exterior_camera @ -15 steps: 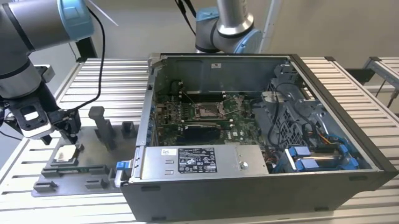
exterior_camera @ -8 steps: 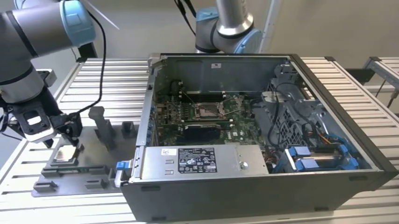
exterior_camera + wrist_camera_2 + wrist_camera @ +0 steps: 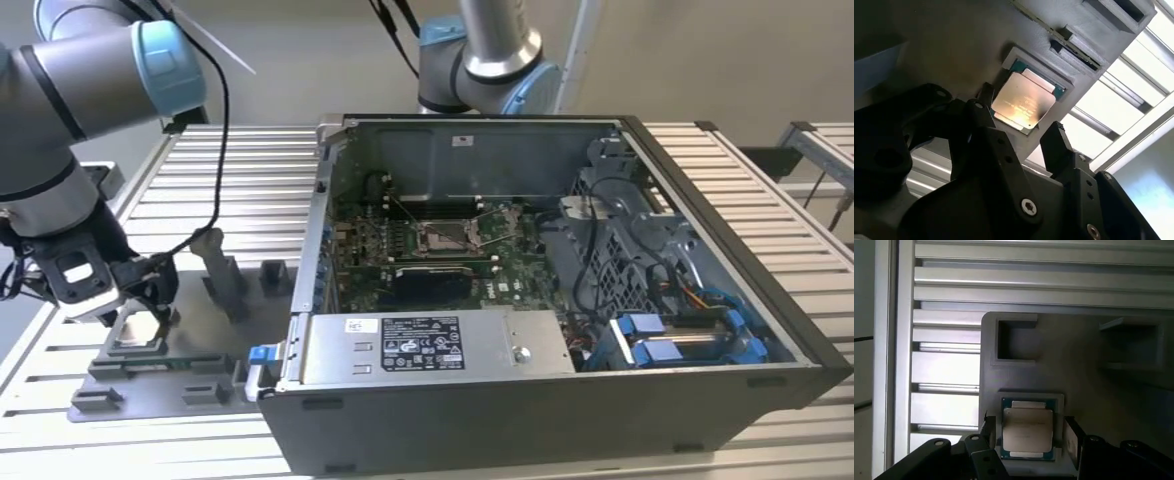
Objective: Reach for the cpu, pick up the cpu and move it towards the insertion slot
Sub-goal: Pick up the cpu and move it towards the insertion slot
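Observation:
The cpu (image 3: pixel 134 338) is a thin pale silver square seated in a square pocket of the grey fixture plate (image 3: pixel 200 365) at the exterior view's left. My gripper (image 3: pixel 142 308) hangs just over it. In both wrist views the cpu (image 3: pixel 1023 102) (image 3: pixel 1027 426) lies between my two black fingers (image 3: pixel 985 107), which straddle it with a small gap on each side, so the gripper (image 3: pixel 1021 114) (image 3: pixel 1029 439) is open. The insertion slot (image 3: pixel 447 237), a shiny metal frame with a dark centre, sits on the green board inside the open computer case.
The computer case (image 3: pixel 561 400) stands to the exterior view's right of the fixture, with its wall (image 3: pixel 318 230) between the two. Upright grey posts (image 3: pixel 220 275) rise from the fixture plate. A second arm (image 3: pixel 487 60) stands behind the case. Everything rests on a ribbed metal table (image 3: pixel 240 170).

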Controlling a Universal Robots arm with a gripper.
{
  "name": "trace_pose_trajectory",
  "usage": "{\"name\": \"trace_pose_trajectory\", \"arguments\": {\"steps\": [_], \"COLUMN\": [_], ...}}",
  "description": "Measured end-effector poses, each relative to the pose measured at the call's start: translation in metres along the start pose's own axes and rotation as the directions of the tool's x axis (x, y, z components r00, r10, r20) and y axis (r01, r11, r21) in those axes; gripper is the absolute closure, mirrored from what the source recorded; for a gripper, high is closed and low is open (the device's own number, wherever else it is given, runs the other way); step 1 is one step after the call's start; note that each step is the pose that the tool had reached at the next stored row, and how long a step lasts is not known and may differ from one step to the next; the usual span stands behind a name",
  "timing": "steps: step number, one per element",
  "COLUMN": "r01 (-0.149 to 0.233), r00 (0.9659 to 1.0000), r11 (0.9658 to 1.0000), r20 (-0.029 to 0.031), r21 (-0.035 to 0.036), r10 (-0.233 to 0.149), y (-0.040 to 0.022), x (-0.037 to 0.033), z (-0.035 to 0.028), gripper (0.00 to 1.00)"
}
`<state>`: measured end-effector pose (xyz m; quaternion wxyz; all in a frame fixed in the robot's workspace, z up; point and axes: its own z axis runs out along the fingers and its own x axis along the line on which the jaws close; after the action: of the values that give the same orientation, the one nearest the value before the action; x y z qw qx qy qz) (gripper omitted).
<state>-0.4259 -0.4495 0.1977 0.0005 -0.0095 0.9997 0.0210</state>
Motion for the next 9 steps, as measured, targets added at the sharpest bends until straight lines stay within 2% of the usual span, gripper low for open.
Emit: {"name": "trace_pose_trajectory", "arguments": {"steps": [5, 9], "r01": [0.0, 0.0], "r00": [1.0, 1.0], "r11": [1.0, 1.0], "r20": [0.0001, 0.0001], "r21": [-0.0001, 0.0], "r10": [0.0, 0.0], "y": [-0.0014, -0.0017], "x": [0.0006, 0.0007], "z": [0.0091, 0.0136], "gripper": [0.0, 0.0]}}
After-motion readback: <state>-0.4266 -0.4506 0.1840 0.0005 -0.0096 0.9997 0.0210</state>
